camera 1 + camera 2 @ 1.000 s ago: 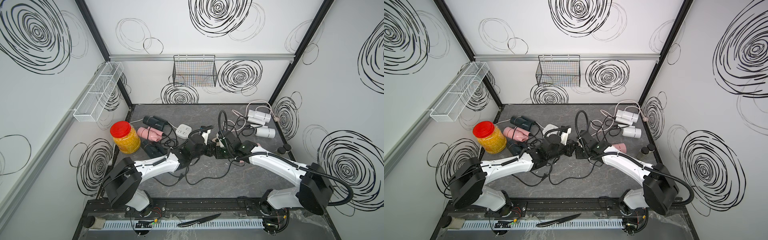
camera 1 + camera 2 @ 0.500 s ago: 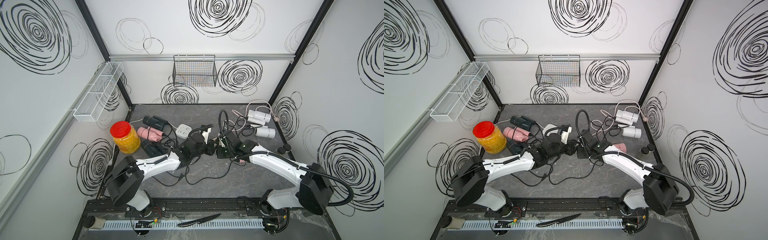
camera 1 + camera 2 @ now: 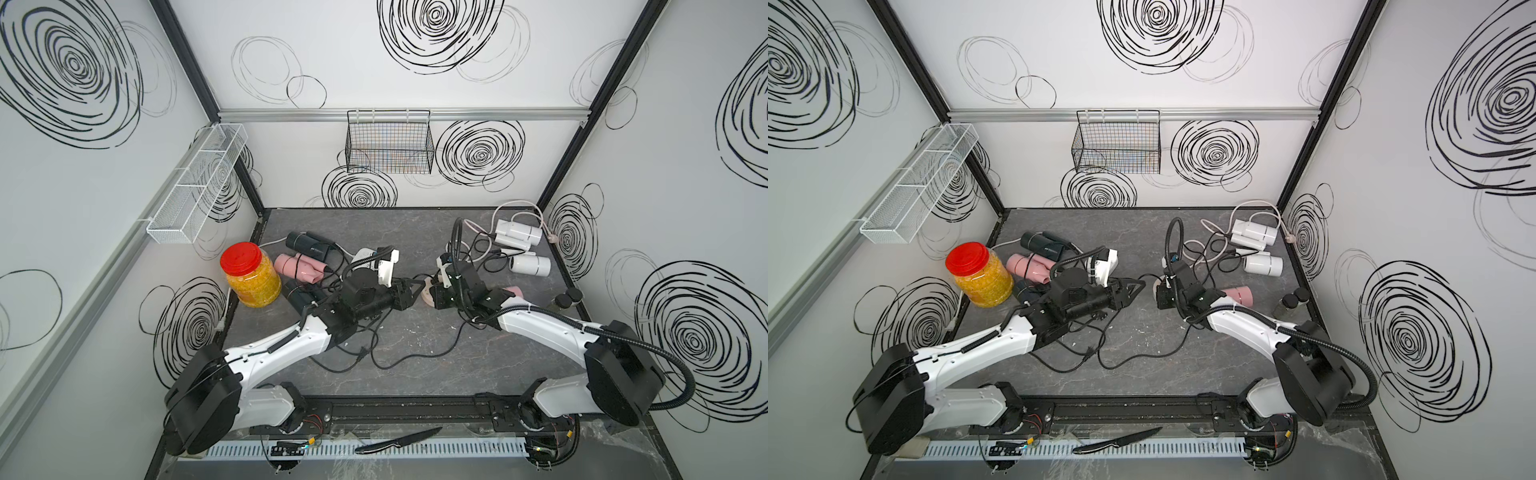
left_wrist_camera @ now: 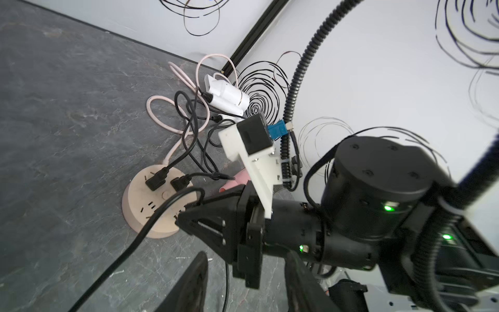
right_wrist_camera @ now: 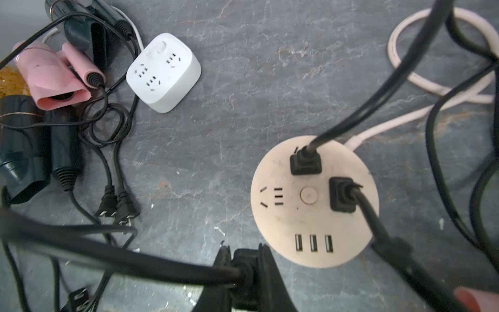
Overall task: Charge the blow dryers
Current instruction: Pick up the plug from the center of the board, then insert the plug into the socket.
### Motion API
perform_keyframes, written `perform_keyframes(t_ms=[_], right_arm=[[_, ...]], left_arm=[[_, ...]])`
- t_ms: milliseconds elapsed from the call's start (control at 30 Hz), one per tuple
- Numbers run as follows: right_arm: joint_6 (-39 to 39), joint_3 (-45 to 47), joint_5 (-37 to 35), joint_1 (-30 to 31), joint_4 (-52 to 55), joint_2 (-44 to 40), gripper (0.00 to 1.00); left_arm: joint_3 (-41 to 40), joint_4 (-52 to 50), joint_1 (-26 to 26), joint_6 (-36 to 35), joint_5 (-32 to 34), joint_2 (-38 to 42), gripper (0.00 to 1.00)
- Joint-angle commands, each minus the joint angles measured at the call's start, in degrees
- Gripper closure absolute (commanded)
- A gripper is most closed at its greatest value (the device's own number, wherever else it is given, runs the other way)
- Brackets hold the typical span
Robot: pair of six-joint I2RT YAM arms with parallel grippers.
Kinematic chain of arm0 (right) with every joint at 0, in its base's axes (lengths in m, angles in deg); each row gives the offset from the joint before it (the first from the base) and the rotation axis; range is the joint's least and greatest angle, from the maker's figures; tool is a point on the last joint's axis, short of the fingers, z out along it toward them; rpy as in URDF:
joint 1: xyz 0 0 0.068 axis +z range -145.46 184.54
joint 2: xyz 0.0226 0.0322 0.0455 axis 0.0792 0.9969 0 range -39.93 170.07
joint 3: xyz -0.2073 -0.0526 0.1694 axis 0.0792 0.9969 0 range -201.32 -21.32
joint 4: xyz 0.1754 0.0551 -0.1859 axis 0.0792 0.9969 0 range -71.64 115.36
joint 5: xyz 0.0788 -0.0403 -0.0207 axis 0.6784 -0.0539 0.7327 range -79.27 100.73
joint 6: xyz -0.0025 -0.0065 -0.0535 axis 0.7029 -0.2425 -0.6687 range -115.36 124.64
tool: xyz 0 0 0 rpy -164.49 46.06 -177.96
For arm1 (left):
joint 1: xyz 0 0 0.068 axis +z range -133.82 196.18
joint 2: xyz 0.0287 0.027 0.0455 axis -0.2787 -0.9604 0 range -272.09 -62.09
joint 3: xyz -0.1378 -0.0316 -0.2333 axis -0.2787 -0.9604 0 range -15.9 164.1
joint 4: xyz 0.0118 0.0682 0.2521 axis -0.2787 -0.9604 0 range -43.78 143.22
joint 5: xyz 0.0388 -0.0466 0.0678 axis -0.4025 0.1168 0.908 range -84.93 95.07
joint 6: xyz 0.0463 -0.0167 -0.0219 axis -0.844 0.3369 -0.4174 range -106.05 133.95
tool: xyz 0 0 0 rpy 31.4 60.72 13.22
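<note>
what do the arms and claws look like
Left arm and right arm: white shells, black joints, bulky black shoulders, each with a ribbed black hose. Left claw and right claw: black, triangular open-frame fingers, white camera bracket behind.

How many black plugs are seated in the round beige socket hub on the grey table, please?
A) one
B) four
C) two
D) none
C: the right wrist view shows two black plugs pushed into the round beige socket hub; a third black plug is clamped in the right gripper, not yet in a socket.
</note>
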Motion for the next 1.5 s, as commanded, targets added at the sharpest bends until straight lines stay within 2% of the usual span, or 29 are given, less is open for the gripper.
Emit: perform_keyframes(t_ms=[0, 67, 200, 467, 1233, 1467], right_arm=[[-3.3, 0.1, -2.9, -0.8, -9.0, 3.0, 0.87], [-3.6, 0.2, -3.5, -0.9, -11.3, 4.6, 0.87], [-3.4, 0.8, -4.0, -0.9, -14.4, 7.1, 0.88], [-3.9, 2.0, -5.5, -1.0, -18.2, 9.8, 0.89], [-5.2, 2.8, -8.6, -0.9, -19.4, 13.5, 0.89], [-5.0, 4.4, -7.5, -0.8, -22.0, 14.0, 0.88]], left_arm=[[-3.4, 2.2, 2.4, 3.0, -1.2, 4.4, 0.37], [-4.5, 0.7, 3.3, 2.6, -0.5, 6.5, 0.28], [-5.2, -2.4, 4.7, 1.1, -0.1, 7.9, 0.01], [-5.8, -1.7, 5.0, 1.2, -0.8, 6.8, 0.01], [-4.5, 0.8, 2.8, -0.4, -0.8, 2.5, 0.01], [-4.5, 0.8, 2.1, -0.5, -0.3, 2.0, 0.01]])
